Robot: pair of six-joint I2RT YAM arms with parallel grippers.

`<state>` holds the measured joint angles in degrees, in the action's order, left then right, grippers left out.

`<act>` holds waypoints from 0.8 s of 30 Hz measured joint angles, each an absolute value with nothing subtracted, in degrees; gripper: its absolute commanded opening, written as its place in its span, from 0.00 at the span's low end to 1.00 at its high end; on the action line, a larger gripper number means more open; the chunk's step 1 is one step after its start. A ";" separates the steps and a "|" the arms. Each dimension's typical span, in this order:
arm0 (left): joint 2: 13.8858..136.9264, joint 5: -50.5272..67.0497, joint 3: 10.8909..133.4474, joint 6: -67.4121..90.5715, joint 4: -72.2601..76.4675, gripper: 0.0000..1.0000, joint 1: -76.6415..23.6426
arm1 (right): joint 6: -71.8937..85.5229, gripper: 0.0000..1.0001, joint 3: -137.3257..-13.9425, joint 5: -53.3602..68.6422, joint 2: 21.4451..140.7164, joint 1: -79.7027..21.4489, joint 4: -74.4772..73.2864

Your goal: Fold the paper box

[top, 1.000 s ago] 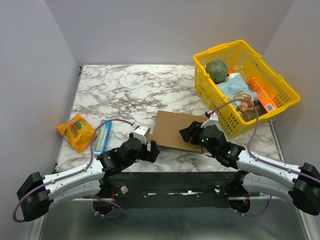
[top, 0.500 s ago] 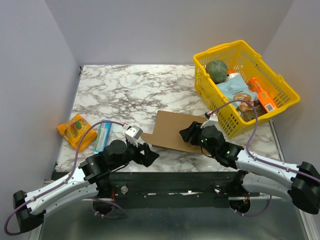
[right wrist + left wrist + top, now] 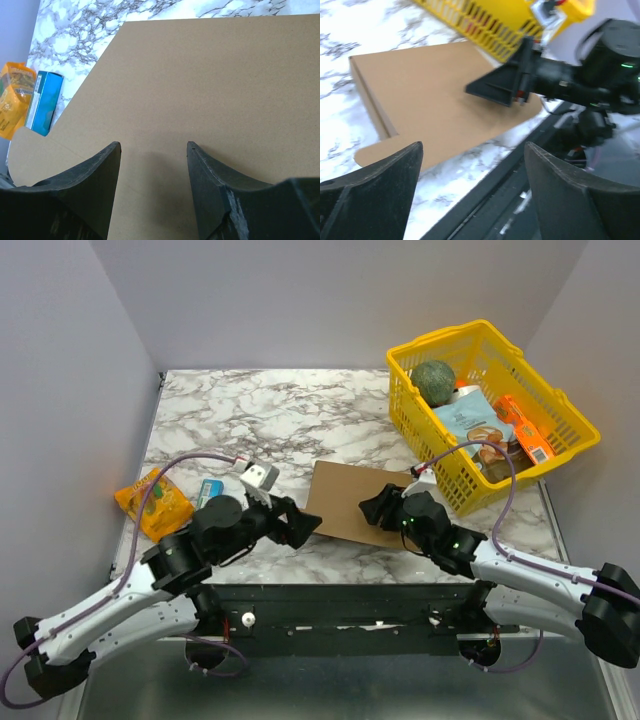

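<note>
We are seeing the left gripper (image 3: 297, 524) hanging over the near edge of the white-and-grey marble table (image 3: 250, 420), just left of the flat brown cardboard paper box (image 3: 338, 502), its jaws standing wide apart and gripping nothing. Its own camera (image 3: 472, 150) is showing what the overhead view is hiding: a creased panel and a rounded tab on the box (image 3: 435, 100), the right gripper (image 3: 492, 87) lying low over the sheet, and the yellow plastic basket (image 3: 485, 25) behind. The right gripper (image 3: 372, 507) is sitting over the box's right half, jaws spread partway; whether the fingertips are touching the cardboard, we cannot tell. Its wrist view (image 3: 152, 147) is filling with box (image 3: 200, 75) and catching the small blue-green carton (image 3: 42, 100) beside an orange packet (image 3: 12, 95).
</note>
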<state>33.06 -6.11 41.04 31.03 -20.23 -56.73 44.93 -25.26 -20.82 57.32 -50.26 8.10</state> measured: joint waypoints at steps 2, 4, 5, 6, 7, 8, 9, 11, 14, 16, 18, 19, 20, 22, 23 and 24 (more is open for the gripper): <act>39.40 -8.56 42.15 29.87 -19.64 0.79 -56.23 | 45.01 0.63 -25.21 -20.82 57.32 -50.26 8.10; 45.17 -9.78 42.30 28.51 -19.11 0.72 -55.16 | 45.06 0.63 -25.19 -20.82 57.32 -50.26 8.10; 47.05 -10.04 42.19 28.12 -19.11 0.69 -54.37 | 45.06 0.63 -25.19 -20.82 57.32 -50.26 8.08; 49.06 -10.04 41.89 27.55 -18.70 0.61 -53.08 | 45.06 0.63 -25.02 -20.80 57.36 -50.26 8.01; 50.19 -10.07 41.60 27.20 -18.22 0.58 -52.03 | 45.15 0.63 -24.77 -20.80 57.39 -50.26 8.01; 51.31 -9.82 41.21 27.05 -17.54 0.55 -50.26 | 45.19 0.63 -24.58 -20.80 57.43 -50.26 7.97; 52.05 -9.23 40.71 26.74 -16.27 0.53 -48.31 | 45.19 0.63 -24.45 -20.80 57.49 -50.26 7.92; 52.90 -8.08 39.79 26.48 -14.15 0.51 -45.25 | 45.23 0.63 -24.25 -20.80 57.71 -50.26 7.92; 53.91 -6.35 38.13 26.30 -10.68 0.50 -42.68 | 45.25 0.63 -24.21 -20.82 58.06 -50.26 7.90; 54.96 -5.23 37.41 26.17 -9.02 0.50 -42.33 | 45.25 0.63 -24.21 -20.80 58.24 -50.26 7.88; 56.10 -4.25 36.77 26.15 -7.40 0.50 -42.33 | 45.30 0.63 -24.21 -20.80 58.50 -50.26 7.92; 56.82 -3.60 36.21 26.15 -6.15 0.50 -42.33 | 45.41 0.63 -24.21 -20.80 58.70 -50.26 7.92; 57.34 -3.11 35.73 26.17 -5.30 0.50 -42.33 | 45.43 0.63 -24.21 -20.80 58.98 -50.26 7.92; 58.59 -2.42 34.30 26.22 -3.03 0.49 -42.33 | 45.47 0.63 -24.18 -20.80 59.55 -50.26 7.94; 59.64 -2.13 33.45 26.30 -1.93 0.48 -42.33 | 45.47 0.63 -24.18 -20.80 59.88 -50.26 7.97; 60.62 -1.89 32.67 26.44 -0.86 0.46 -42.33 | 45.52 0.63 -24.12 -20.80 60.10 -50.26 8.05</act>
<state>60.62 -1.89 32.67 26.44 -0.86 -42.33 45.52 -24.12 -20.80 60.10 -50.26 8.05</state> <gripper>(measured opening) 0.491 0.633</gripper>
